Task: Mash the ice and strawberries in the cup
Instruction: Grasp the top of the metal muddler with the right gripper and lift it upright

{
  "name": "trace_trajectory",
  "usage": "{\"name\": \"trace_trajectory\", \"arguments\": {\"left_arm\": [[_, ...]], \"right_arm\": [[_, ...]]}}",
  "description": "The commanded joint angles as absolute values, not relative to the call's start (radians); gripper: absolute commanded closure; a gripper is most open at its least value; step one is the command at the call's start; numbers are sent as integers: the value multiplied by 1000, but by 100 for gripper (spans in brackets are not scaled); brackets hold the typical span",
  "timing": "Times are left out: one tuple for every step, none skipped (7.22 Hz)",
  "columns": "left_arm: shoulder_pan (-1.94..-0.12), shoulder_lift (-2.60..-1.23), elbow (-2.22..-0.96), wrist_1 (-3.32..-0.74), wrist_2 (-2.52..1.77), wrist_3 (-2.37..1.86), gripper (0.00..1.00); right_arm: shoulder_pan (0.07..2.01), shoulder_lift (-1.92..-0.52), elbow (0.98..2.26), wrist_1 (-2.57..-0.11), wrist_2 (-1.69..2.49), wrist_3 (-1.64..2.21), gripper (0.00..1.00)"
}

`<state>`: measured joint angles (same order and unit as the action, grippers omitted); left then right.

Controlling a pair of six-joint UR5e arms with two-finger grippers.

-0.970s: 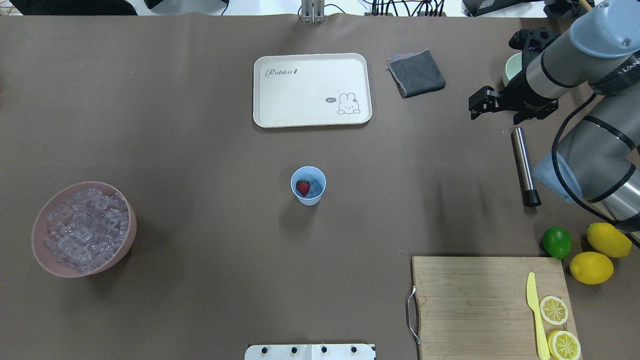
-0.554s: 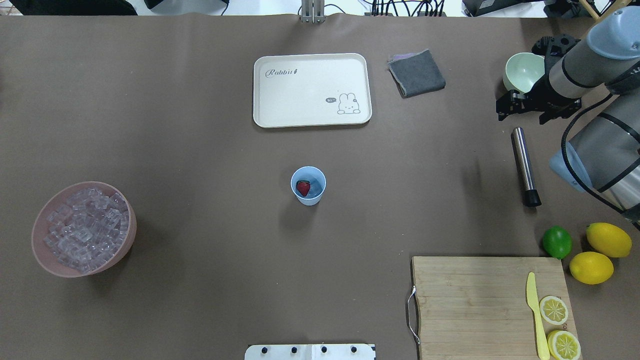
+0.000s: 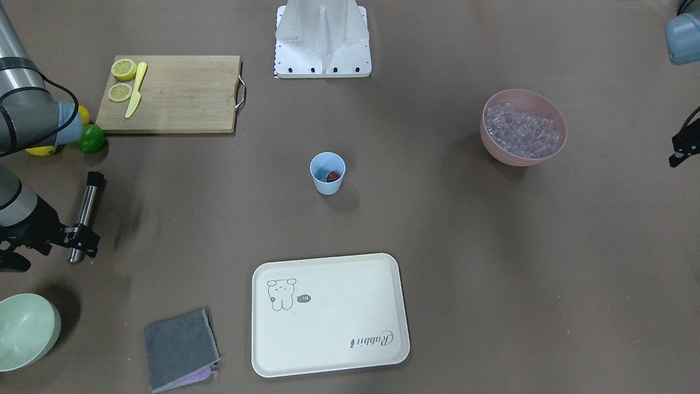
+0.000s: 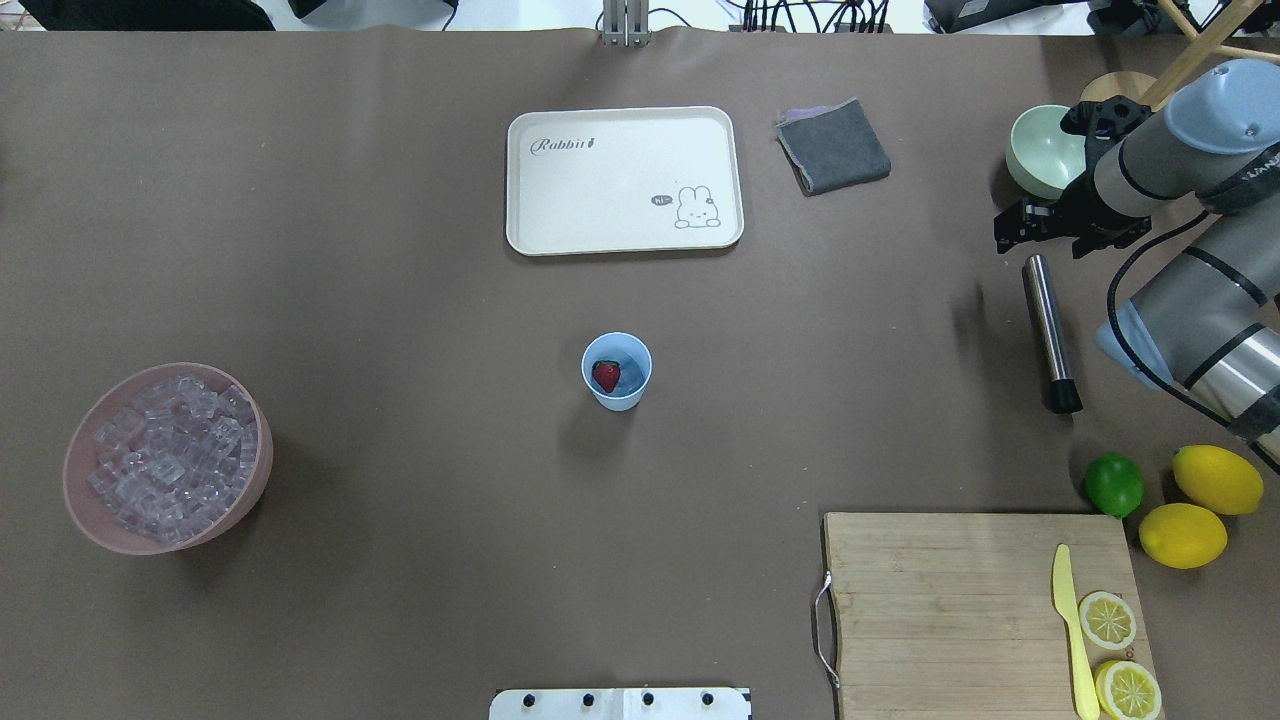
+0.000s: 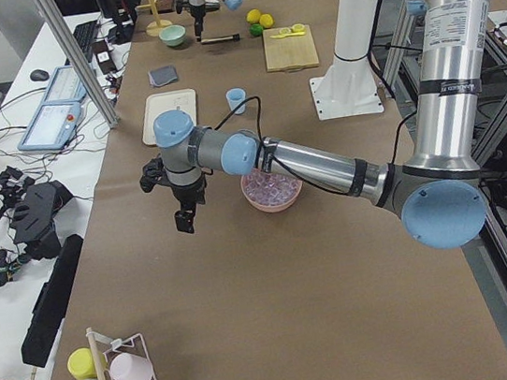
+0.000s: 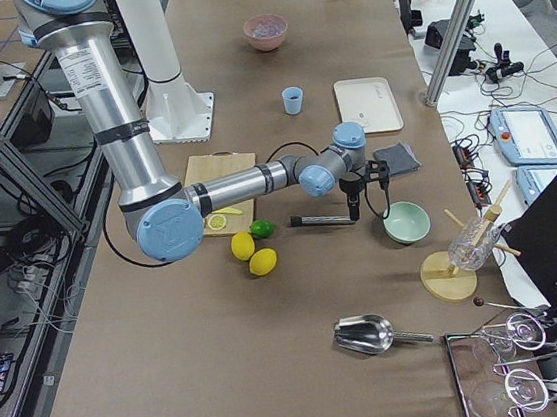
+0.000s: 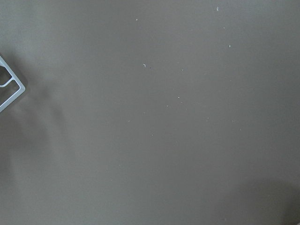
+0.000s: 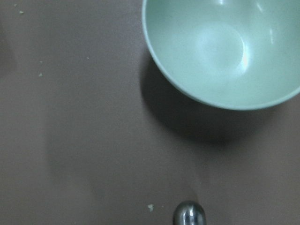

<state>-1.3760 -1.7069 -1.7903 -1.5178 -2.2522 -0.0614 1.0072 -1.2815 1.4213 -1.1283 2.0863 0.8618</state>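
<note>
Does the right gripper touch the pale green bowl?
Apart. The front-facing view shows bare table between the right gripper and the pale green bowl.

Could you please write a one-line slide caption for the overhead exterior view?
Right gripper poised by the steel rod; strawberry in the blue cup, ice in the pink bowl.

Four fixed views share the cup (image 4: 616, 371): overhead from the robot's base (image 4: 620, 703) side of it, front from the opposite side, two from the far table (image 4: 400, 300) ends, while both wrist cameras look closely down, well apart from it.
</note>
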Motion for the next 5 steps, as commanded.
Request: {"name": "trace_trajectory", "arguments": {"left_arm": [[-1376, -1707, -1790, -1519, -2243, -63, 2], [-1376, -1709, -1790, -1519, -2243, -63, 2], [-1376, -1709, -1792, -1519, -2243, -63, 2], [-1376, -1709, -1792, -1519, -2243, -63, 2], [-1376, -1710, -1792, -1519, -2243, -63, 2]], "right_arm": [[988, -1285, 1413, -1121, 2086, 856, 0], [988, -1292, 1410, -1121, 2086, 841, 0], [988, -1292, 1404, -1121, 2086, 838, 0], [988, -1298, 1394, -1092, 2086, 838, 1], [986, -1296, 1372, -1068, 2086, 839, 2]]}}
